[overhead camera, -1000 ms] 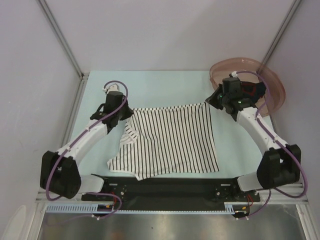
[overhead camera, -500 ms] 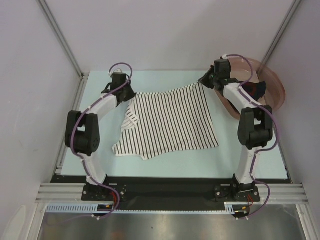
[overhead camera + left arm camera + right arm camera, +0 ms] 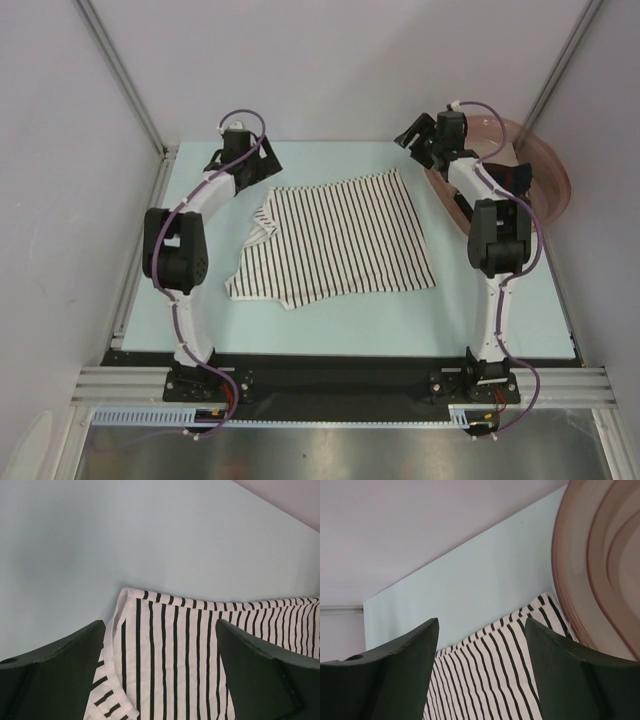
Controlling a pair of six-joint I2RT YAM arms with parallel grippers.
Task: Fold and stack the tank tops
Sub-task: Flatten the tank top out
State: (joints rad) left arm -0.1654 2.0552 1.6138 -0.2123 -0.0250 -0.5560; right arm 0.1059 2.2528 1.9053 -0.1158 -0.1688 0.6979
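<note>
As it lies flat, the striped tank top (image 3: 340,240) runs left-right, straps left.

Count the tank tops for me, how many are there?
2. The striped tank top lies mid-table; a dark tank top peeks from the pink basin, mostly hidden.

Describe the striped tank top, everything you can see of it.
The striped tank top is soft white cloth with thin black stripes and a stitched hem. It lies spread nearly flat on the pale blue table, its left side bunched and folded over. Its far right corner lies beside the pink basin; whether they touch is unclear. The left gripper and right gripper hang open over its far corners, gripping nothing.
</note>
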